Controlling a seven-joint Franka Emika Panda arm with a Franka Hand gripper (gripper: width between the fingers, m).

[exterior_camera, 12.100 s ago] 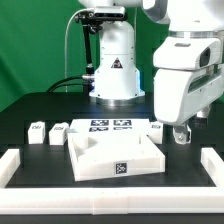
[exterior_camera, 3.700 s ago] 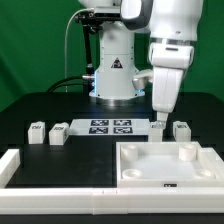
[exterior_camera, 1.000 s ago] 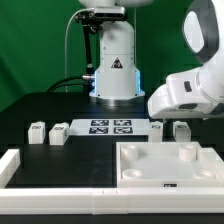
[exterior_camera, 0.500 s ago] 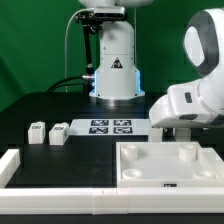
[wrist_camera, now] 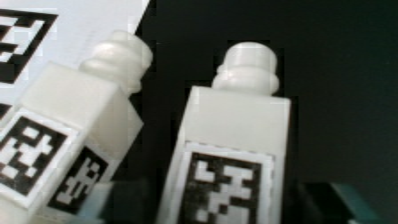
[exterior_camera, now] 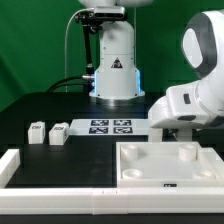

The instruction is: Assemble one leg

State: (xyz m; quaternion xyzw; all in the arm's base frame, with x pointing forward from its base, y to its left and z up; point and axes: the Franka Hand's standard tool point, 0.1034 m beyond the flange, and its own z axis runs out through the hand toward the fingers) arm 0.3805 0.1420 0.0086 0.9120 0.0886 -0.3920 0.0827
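In the wrist view two legs lie side by side, each a white stubby post with a rounded tip and a black-and-white tag. My gripper [wrist_camera: 231,208] straddles the tag end of one leg [wrist_camera: 240,120], with a dark finger [wrist_camera: 342,203] on each side and a small gap showing. The jaws are open. The other leg [wrist_camera: 71,125] lies just beside it. In the exterior view my gripper [exterior_camera: 172,127] is low behind the white tabletop [exterior_camera: 140,170] at the right and partly hides both of these legs. Two more legs [exterior_camera: 37,132] [exterior_camera: 59,131] stand at the left.
The marker board [exterior_camera: 110,126] lies at the middle back, and its corner shows in the wrist view [wrist_camera: 45,25]. White border bars lie at the left [exterior_camera: 8,165] and along the front [exterior_camera: 60,203]. The robot base [exterior_camera: 115,70] stands behind.
Early on the tabletop moved from the middle to the front right. Within the last second my hand came down over the two legs at the right and now partly hides them; since half a second ago it is still.
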